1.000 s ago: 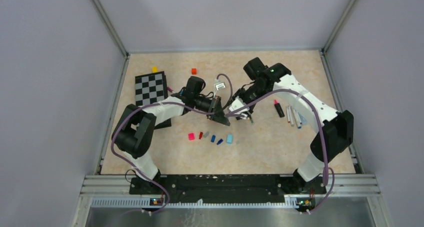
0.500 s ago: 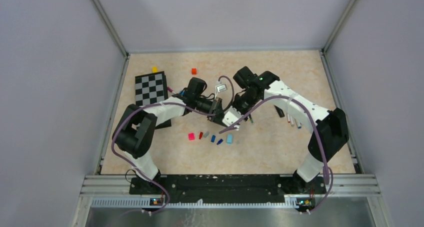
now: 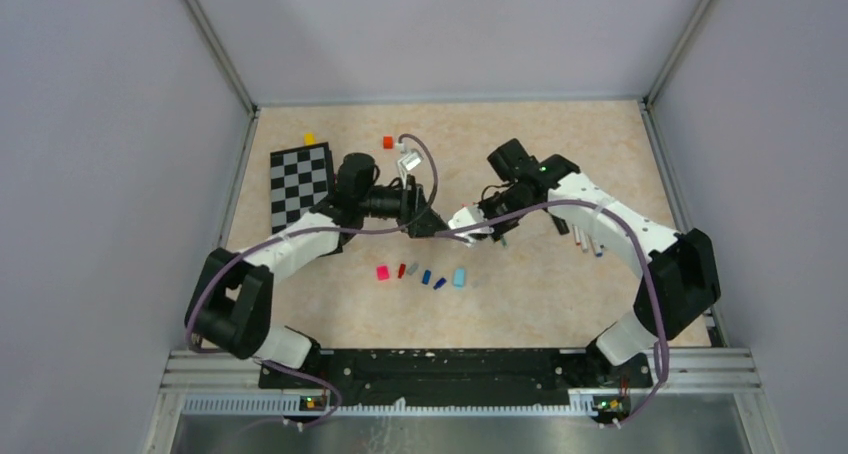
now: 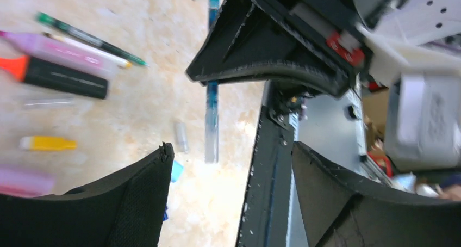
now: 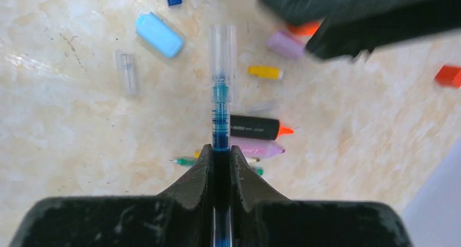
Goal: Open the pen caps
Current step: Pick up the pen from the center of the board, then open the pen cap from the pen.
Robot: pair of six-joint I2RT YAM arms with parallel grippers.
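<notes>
Blue pen (image 5: 220, 113), clear cap (image 5: 223, 45) looks to be on, hangs above the counter (image 5: 81, 122). It's clenched by its barrel in the right hand (image 5: 220, 154), with the cap end poking out, I'd guess so it can be pulled. Left hand (image 4: 231, 149) is released, jaws wide, just beside it. Loose caps (image 5: 159, 35) lie underneath.

Left gripper (image 4: 231, 148) spread; blue pen (image 4: 211, 111) ahead.
</notes>
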